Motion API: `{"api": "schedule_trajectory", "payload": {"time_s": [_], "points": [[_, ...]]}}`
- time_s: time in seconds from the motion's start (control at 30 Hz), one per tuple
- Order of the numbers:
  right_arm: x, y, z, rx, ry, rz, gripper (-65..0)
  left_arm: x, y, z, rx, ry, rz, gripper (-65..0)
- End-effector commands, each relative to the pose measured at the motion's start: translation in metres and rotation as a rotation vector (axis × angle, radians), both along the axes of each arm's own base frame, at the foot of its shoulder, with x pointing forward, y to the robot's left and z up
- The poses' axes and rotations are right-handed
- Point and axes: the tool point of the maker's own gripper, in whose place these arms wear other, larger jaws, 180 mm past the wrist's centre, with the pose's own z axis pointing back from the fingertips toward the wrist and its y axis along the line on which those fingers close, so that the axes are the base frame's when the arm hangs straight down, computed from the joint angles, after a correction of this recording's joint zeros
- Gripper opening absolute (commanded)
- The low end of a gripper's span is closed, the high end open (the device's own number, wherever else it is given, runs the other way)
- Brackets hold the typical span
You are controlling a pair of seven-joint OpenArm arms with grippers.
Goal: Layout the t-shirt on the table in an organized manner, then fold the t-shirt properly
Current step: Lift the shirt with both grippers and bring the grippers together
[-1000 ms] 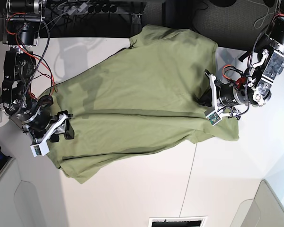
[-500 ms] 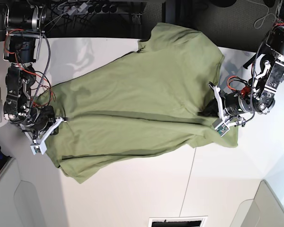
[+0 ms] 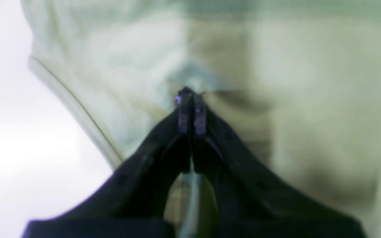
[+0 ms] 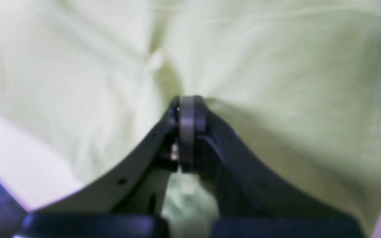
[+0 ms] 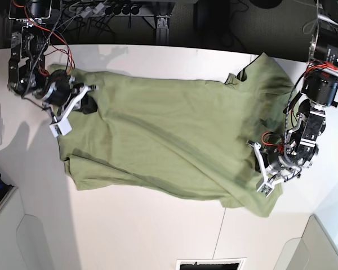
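Note:
The olive-green t-shirt [image 5: 169,140] hangs stretched across the white table [image 5: 158,225], pulled between both grippers. At the far left of the base view, my right gripper [image 5: 89,104] is shut on the shirt's edge. In the right wrist view its jaws [image 4: 187,110] meet with cloth [image 4: 276,82] bunched around them. My left gripper [image 5: 257,165] is shut on the shirt near its right end. In the left wrist view its tips [image 3: 190,99] pinch a fold of cloth [image 3: 309,99], with a stitched hem [image 3: 78,115] running beside them.
Grey bins stand at the near left [image 5: 22,236] and near right [image 5: 321,242] corners. A dark slot [image 5: 211,263] sits at the near edge. Cables [image 5: 101,11] hang behind the table's far edge. A thin seam line [image 5: 225,225] crosses the tabletop.
My right gripper shut on the shirt's edge and carried it toward the far left. My left gripper moved nearer with its hold. The shirt swung round and stretched out between them.

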Motion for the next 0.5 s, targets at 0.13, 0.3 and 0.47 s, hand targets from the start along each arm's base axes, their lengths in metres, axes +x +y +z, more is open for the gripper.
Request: {"api": "schedule_trajectory", "payload": {"time_s": [0.13,0.3,0.47], "points": [[-0.001,0.040,0.028,0.093,-0.080,0.025,-65.0,-0.001,-0.062,-0.010,-0.075,0.059,-0.069,-65.0],[0.012,0.053,0.042,0.128,-0.139,0.019,-65.0,0.007,-0.093,-0.002,-0.101,0.066,-0.096,-65.0],[0.039,0.044,0.058,0.063,-0.211,0.016,-65.0,0.021,-0.093,0.026,-0.149,0.046,-0.081,-65.0]]}}
